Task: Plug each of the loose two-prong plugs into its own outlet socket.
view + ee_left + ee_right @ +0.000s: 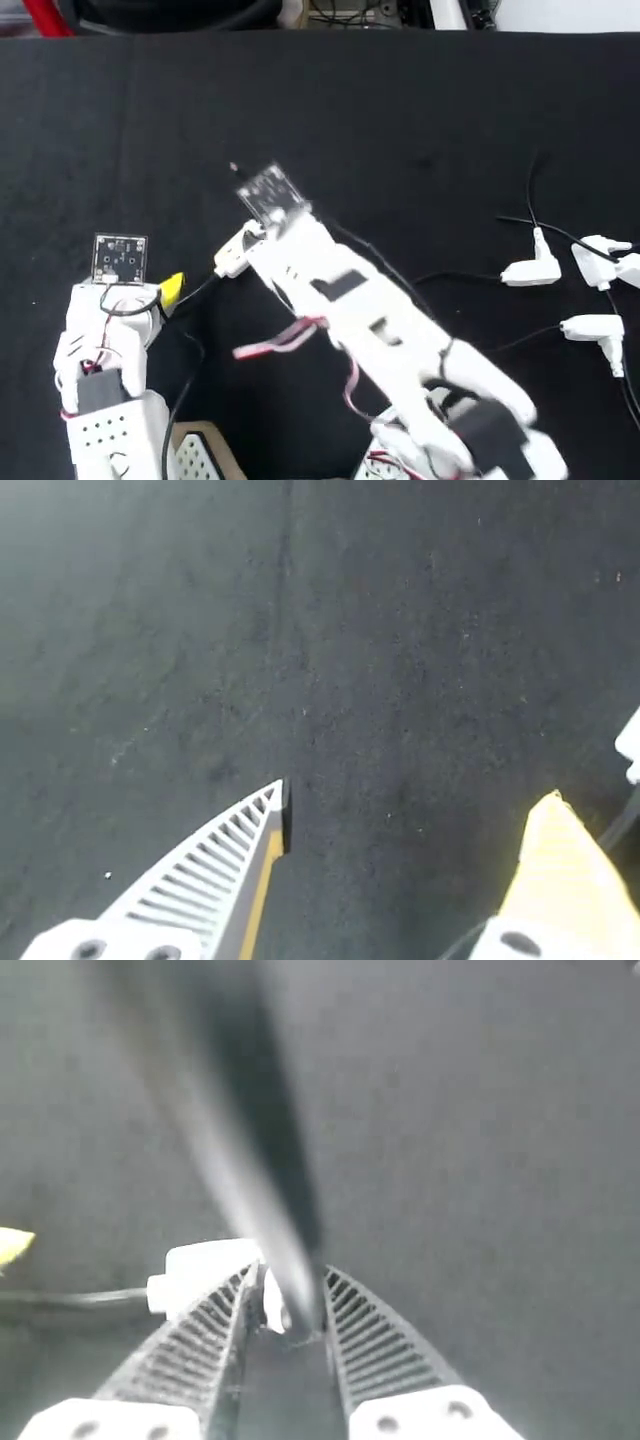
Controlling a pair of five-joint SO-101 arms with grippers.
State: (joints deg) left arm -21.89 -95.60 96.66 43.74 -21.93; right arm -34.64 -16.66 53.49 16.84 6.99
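Observation:
My right gripper (238, 257) is at the middle of the black table, shut on a thin black cable beside a white two-prong plug (229, 262). In the right wrist view the plug's white body (203, 1266) sits against one finger (215, 1335), and its black cable (70, 1298) trails away. A blurred dark cable (262, 1160) rises from between the fingers of the right gripper (292, 1276). My left gripper (415, 810) is open over bare cloth, just beside the plug, with its yellow finger (172, 290) close to it. Three white plug and socket pieces (531, 268) (600, 262) (592, 327) lie at the right.
Thin black cables (545, 228) run across the cloth around the white pieces on the right. A white plug edge (630, 748) shows at the side of the left wrist view. The table's far edge (320, 30) borders red and dark equipment.

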